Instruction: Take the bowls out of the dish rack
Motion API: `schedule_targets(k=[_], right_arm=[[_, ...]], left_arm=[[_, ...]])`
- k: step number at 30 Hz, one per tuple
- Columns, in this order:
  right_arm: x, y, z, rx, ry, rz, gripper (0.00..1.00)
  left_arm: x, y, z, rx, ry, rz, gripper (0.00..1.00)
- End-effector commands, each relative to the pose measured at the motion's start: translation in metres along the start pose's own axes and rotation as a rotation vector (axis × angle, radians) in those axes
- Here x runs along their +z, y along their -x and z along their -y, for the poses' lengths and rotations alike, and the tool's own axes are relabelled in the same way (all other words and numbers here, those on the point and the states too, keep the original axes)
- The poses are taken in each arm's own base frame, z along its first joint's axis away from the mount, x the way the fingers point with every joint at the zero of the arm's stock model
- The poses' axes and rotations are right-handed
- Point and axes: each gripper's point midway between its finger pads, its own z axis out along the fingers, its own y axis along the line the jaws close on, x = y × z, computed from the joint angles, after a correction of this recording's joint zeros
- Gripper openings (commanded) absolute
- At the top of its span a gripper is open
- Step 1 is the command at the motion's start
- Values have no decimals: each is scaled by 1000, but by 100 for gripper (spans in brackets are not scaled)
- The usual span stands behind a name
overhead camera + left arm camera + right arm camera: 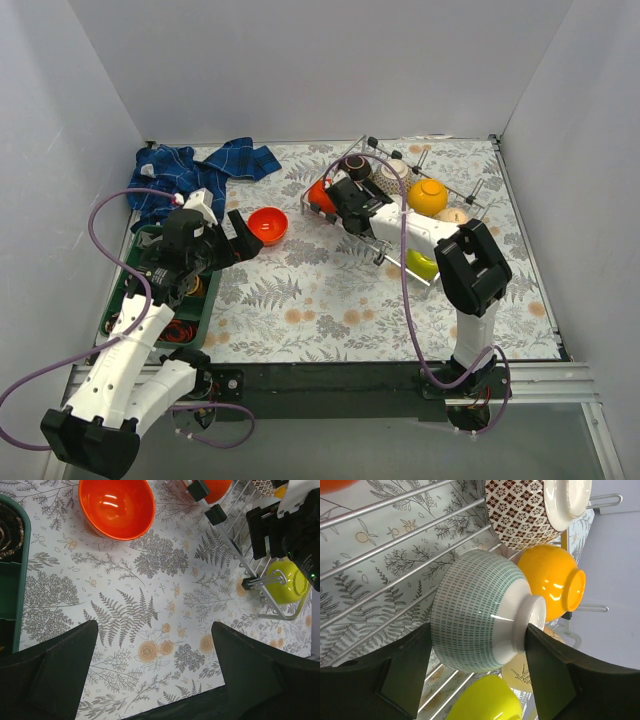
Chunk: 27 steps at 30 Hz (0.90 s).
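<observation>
the right gripper is reaching into the dish rack, which is sitting toward the far right corner of the counter. its fingers are standing wide apart with the pale mint bowl tipped on its side between them, one finger at the rim and the other at the foot ring. they look to be touching it, but i cannot tell whether they are actually clamping it. crowding that bowl in the rack are the brown-patterned bowl, the yellow-orange bowl, the beige bowl and the lime green bowl.

the left gripper is hanging over bare counter nearer the left edge, jaws spread wide and holding nothing. just beyond it a red-orange bowl is sitting upright on the counter, clear of the rack and apart from both fingers. a second red-orange bowl is resting at the rack's left end. the green tray is lying along the left edge, and a blue cloth is lying bunched in the far left corner.
</observation>
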Motion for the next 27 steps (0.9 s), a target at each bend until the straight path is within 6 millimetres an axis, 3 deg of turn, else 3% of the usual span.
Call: schedule_targets(k=[1, 5, 15, 21, 22, 24, 25, 27], right_arm=[[-31, 22, 20, 107, 53, 90, 32], [-49, 37, 27, 187, 109, 150, 19], [-93, 70, 36, 388, 323, 297, 17], [-136, 93, 48, 626, 591, 449, 17], [-150, 93, 43, 642, 681, 484, 16], [-165, 103, 51, 708, 762, 564, 16], [-184, 106, 50, 749, 852, 603, 15], [-194, 107, 49, 780, 924, 649, 15]], left_arm=[[-1, 4, 10, 14, -41, 6, 98], [-2, 4, 15, 17, -69, 2, 98], [10, 4, 35, 31, -173, -22, 98], [22, 8, 51, 31, -252, -24, 98], [25, 9, 54, 32, -269, -12, 98], [29, 8, 58, 20, -295, -12, 98], [33, 11, 63, 22, -318, 2, 98], [37, 8, 68, 5, -345, -7, 98]])
